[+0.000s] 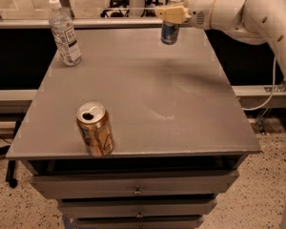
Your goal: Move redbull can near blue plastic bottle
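Observation:
The redbull can, slim, silver and blue, hangs in the air above the far edge of the grey table, right of centre. My gripper is shut on its upper part, reaching in from the right on a white arm. The blue plastic bottle, clear with a white cap and a white-and-dark label, stands upright at the far left corner of the table, well to the left of the can.
A wider gold can with an open top stands near the table's front left edge. Drawers sit under the tabletop. A rail runs behind the table, and a cable hangs at the right.

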`<state>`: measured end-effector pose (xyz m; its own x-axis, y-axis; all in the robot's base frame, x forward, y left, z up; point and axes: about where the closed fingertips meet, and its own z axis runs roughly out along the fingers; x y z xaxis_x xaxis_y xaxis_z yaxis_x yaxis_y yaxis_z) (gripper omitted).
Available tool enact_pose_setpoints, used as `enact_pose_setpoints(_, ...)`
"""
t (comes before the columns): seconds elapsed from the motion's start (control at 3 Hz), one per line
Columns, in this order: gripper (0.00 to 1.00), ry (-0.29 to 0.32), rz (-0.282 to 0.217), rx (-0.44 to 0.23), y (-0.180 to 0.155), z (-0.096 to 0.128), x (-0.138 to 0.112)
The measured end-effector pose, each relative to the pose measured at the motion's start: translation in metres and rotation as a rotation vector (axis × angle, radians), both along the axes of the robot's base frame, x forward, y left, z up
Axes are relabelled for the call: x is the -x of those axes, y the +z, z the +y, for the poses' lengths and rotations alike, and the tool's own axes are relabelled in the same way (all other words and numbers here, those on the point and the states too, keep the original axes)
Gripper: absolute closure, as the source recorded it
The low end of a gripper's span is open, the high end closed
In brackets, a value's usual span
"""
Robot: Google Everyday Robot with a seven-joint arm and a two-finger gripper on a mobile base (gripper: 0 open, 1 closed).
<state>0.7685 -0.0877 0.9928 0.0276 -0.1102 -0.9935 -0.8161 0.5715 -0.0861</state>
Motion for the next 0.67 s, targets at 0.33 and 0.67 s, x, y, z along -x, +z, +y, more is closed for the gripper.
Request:
enact_pose_setpoints(0.33,1.0,0.054,-0.03,-0.069,0.016,0.055,0.007)
enact_pose_setpoints(0.67,1.0,0.116,-0.07,-0.105,0.035,0.108,0.015)
